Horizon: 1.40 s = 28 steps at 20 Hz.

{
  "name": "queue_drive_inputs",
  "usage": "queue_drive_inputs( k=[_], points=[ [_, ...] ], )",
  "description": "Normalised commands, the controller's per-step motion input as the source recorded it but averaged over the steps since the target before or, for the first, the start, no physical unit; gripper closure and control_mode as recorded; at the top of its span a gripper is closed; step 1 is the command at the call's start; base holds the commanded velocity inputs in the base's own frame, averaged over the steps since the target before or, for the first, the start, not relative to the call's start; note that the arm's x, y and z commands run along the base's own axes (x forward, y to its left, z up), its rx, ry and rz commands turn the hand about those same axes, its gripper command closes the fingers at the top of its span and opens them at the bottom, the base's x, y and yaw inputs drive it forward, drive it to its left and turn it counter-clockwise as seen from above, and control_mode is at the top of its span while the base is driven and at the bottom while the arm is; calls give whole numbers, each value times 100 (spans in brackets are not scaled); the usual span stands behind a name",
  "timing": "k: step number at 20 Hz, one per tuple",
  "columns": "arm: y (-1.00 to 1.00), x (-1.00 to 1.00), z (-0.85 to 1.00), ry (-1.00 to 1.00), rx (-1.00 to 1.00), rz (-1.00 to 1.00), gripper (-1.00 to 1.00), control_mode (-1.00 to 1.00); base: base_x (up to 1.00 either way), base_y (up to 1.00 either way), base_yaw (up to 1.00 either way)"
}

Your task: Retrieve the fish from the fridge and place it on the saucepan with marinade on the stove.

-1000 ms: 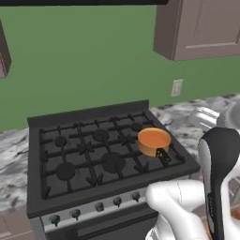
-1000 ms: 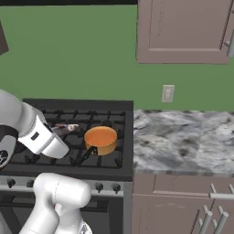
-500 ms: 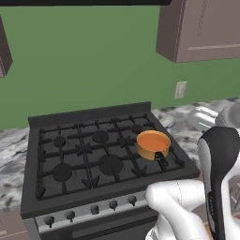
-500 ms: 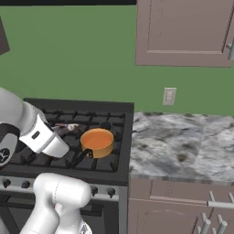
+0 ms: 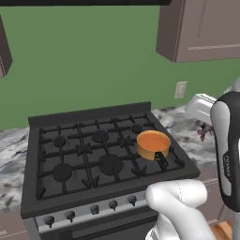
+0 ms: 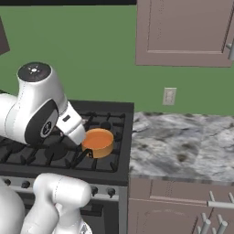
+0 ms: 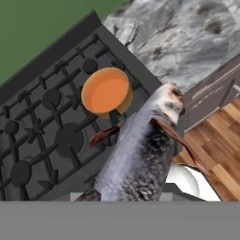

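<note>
The fish (image 7: 140, 159), dark grey with lighter markings and a reddish fin, fills the near part of the hand view and hides my fingertips; my gripper is shut on it. It hangs in the air off the stove's front right corner. In the left base view my gripper (image 5: 204, 127) shows right of the stove, over the counter. The orange saucepan (image 5: 152, 143) (image 6: 98, 140) (image 7: 107, 91) stands on the right front burner of the black stove (image 5: 84, 159) (image 6: 114, 162) (image 7: 42, 122), its dark handle pointing to the front. The fridge is out of view.
A grey marble counter (image 6: 183, 141) runs to the right of the stove, with drawers (image 6: 183, 205) below it. A wall outlet (image 6: 169, 96) sits on the green wall. Upper cabinets (image 6: 183, 32) hang above. Wooden floor (image 7: 220, 154) shows past the counter's edge.
The whole picture has drifted only slightly, so the base has barely moved. The saucepan stays on its burner.
</note>
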Motion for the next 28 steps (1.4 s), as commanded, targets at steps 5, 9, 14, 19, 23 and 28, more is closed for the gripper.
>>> queue_drive_inputs(
  k=[5,9,14,19,23,28],
  points=[
    [5,20,-11,2,-4,0,100,-100,0,0,0],
    [13,45,-28,2,-10,0,100,-100,0,0,0],
    [13,46,-32,1,-5,0,100,-100,0,0,0],
    [8,48,-35,3,-1,0,100,-100,0,0,0],
    [6,52,-35,4,-1,0,100,-100,0,0,0],
    [1,59,-34,10,-2,0,100,-100,0,0,0]
  ],
)
